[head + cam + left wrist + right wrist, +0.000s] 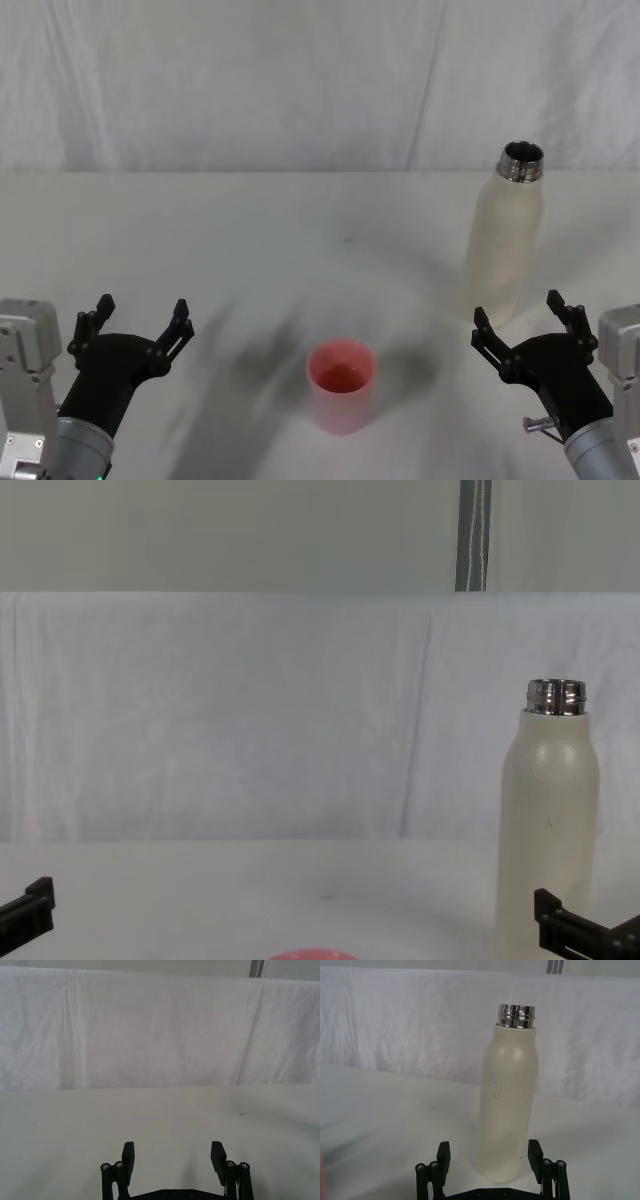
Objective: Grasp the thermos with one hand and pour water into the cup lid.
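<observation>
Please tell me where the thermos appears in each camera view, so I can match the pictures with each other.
Head view: the thermos stands upright at the right, just beyond the open right gripper.
Left wrist view: not in this picture.
Right wrist view: centre, upright, between and beyond the fingertips.
Chest view: right side, seen from the side, behind the right gripper.
Shared landmark: its shiny steel neck, uncapped, against the white cloth backdrop.

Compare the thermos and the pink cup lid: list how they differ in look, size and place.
The thermos is tall, cream-white with a steel neck; the cup lid is short and pink. The thermos stands farther back on the robot's right, just ahead of the open right gripper; the cup lid sits nearer, in the middle, between it and the open left gripper. Both stand upright, mouths open, untouched.
</observation>
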Robot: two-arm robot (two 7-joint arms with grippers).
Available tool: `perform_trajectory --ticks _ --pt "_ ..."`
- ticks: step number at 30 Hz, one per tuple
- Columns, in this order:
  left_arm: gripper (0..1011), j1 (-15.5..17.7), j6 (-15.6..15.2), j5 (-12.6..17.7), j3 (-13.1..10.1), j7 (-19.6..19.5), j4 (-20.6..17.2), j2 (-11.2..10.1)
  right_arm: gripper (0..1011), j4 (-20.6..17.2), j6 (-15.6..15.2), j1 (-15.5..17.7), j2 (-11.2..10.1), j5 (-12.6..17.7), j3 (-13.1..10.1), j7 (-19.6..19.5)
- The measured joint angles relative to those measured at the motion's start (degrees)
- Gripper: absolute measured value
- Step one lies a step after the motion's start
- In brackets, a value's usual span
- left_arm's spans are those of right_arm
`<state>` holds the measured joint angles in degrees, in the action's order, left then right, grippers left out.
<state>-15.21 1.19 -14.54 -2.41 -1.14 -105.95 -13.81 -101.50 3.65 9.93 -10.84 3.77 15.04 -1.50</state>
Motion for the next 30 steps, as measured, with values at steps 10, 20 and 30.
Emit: perform_trajectory --ticks 10,20,30 --pt "1001 0.0 0.0 0.0 0.0 0.0 0.0 0.0 1003 0.0 0.0 0.0 0.0 0.0 0.0 0.0" --pt "1001 0.0 0.0 0.0 0.0 0.0 0.0 0.0 1003 0.0 0.0 0.0 0.0 0.0 0.0 0.0" --pt "1001 0.0 0.0 0.0 0.0 0.0 0.0 0.0 1003 0.0 0.0 0.0 0.0 0.0 0.0 0.0"
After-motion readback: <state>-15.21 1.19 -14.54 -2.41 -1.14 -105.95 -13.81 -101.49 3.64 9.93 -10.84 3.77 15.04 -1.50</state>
